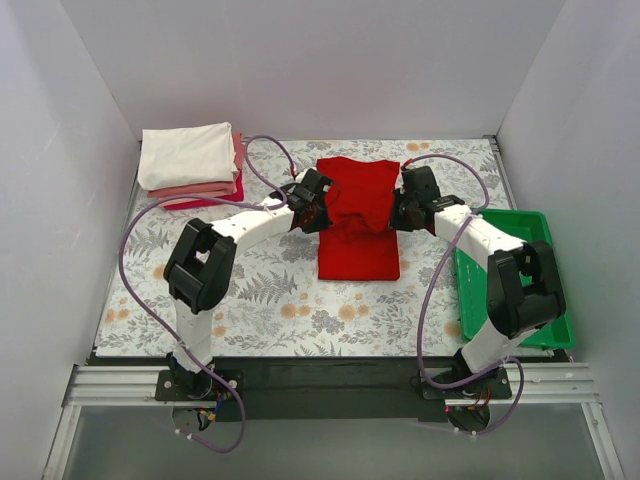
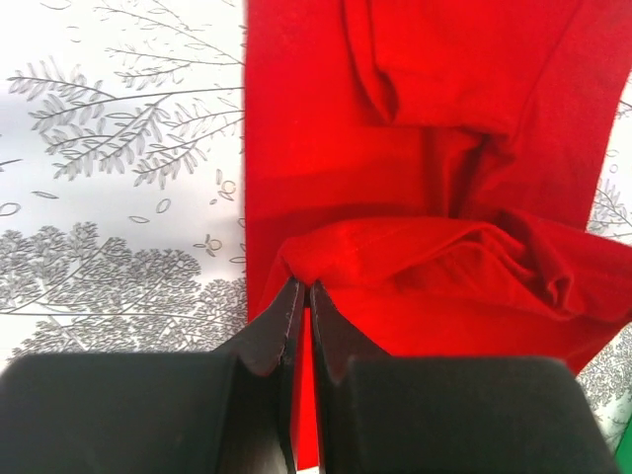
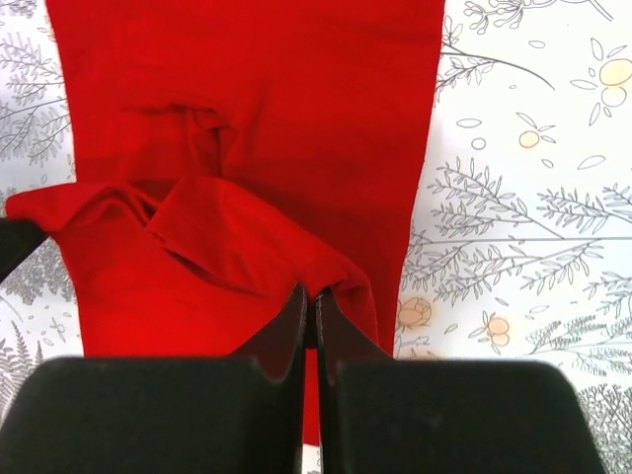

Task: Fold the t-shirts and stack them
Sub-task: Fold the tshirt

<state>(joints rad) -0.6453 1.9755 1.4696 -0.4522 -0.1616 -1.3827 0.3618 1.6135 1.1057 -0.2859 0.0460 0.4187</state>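
Left gripper (image 2: 303, 288) and right gripper (image 3: 308, 293) each clamped on opposite edges of red t-shirt (image 1: 357, 255) over floral table (image 1: 260, 300).

I'm finding no text, label, brand, number or sign to read in any view. The red t-shirt (image 1: 358, 225) is showing plain cloth, the table cover (image 1: 270, 300) only a leaf-and-flower print, and the green tray (image 1: 545, 228) no lettering I can make out.

T-shirt (image 1: 358, 255) centre, stack (image 1: 188, 155) back-left, tray (image 1: 468, 290) apparently flush right.
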